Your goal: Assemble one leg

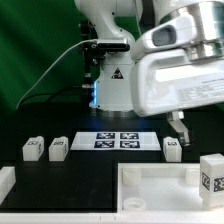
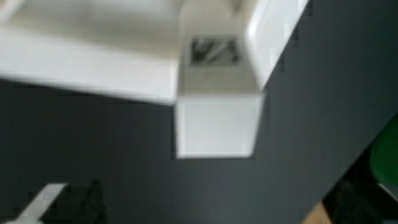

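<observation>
- Claw [image 1: 180, 128] is open, though only one dark finger is seen under the white wrist in the exterior view, and nothing is seen gripped.
- Leg [image 2: 217, 105] is seen close and blurred in the wrist view, in a corner of the white tabletop. It is judged to be the one at the exterior view's right edge, standing in the tabletop's corner.
- A knock is risked: if the claw is lowered off-centre, the leg could be toppled or shoved across the tabletop.
- There the leg is stood upright, long axis vertical, with a tag turned toward the exterior camera.
</observation>
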Robot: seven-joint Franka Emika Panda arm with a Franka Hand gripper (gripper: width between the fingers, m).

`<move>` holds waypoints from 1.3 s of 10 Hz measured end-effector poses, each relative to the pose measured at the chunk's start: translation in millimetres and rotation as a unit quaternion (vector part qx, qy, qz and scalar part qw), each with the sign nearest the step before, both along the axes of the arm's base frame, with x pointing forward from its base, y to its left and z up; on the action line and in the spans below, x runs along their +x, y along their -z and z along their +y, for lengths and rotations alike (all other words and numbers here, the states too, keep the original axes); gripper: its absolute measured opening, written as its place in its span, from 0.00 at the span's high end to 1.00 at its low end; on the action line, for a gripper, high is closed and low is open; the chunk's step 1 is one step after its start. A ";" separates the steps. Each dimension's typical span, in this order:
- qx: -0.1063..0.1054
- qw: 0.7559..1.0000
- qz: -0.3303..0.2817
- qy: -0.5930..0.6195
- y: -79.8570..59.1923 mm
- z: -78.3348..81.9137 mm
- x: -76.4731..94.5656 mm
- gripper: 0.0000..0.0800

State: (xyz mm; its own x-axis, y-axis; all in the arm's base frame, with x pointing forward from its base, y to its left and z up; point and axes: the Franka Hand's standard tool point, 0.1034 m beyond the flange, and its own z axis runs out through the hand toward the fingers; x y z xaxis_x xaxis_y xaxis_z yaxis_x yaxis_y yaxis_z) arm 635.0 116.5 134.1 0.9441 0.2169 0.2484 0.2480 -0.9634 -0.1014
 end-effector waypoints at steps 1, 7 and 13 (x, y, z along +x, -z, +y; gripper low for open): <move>-0.001 1.000 0.024 -0.003 -1.0 2.5 9.1 0.19; -0.006 0.981 0.191 -0.025 64.1 21.4 -29.7 0.19; -0.005 0.983 0.180 -0.024 74.4 20.9 -34.5 0.52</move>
State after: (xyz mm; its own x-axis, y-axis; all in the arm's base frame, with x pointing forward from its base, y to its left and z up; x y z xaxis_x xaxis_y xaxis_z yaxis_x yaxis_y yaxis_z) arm 600.5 137.4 59.7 0.9593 0.2634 -0.1022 0.2424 -0.9532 -0.1807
